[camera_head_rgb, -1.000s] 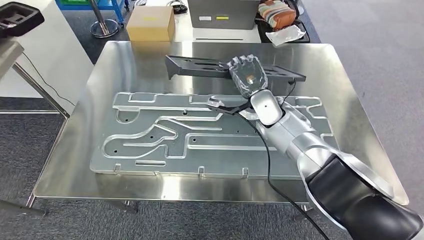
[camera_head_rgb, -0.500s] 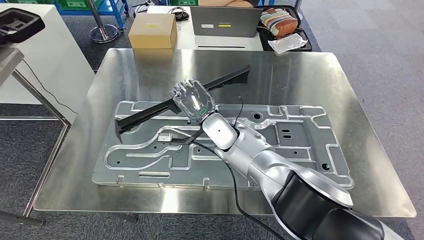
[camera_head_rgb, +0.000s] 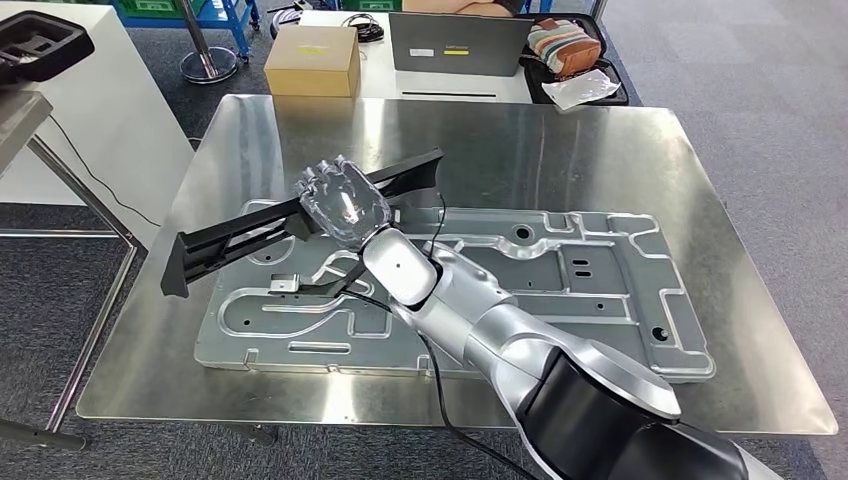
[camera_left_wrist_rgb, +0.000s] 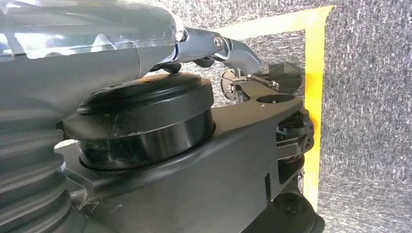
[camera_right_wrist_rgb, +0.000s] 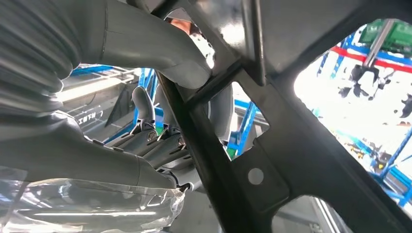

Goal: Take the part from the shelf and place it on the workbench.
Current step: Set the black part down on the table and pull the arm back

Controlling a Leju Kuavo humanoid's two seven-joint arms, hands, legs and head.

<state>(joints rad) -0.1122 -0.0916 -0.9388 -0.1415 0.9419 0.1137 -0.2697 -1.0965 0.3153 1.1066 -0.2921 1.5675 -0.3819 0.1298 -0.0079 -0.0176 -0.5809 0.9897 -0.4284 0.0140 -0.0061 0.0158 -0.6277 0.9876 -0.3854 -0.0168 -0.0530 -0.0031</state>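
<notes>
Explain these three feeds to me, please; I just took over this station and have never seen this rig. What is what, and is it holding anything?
The machine is a humanoid with silver arms and many-fingered hands. The wide picture comes from its head, looking down at a shiny metal workbench. On it lies a large pressed metal panel with grooves and holes. The right hand grips a long black bracket-like part near its middle, above the panel's left end. The right wrist camera sits just behind that hand, so the black part and the grey thumb loom very close. The left wrist camera looks down at grey carpet with yellow tape; the left hand appears to hold nothing, though its fingers are hard to judge. Behind the bench stand a cardboard box and a laptop.
</notes>
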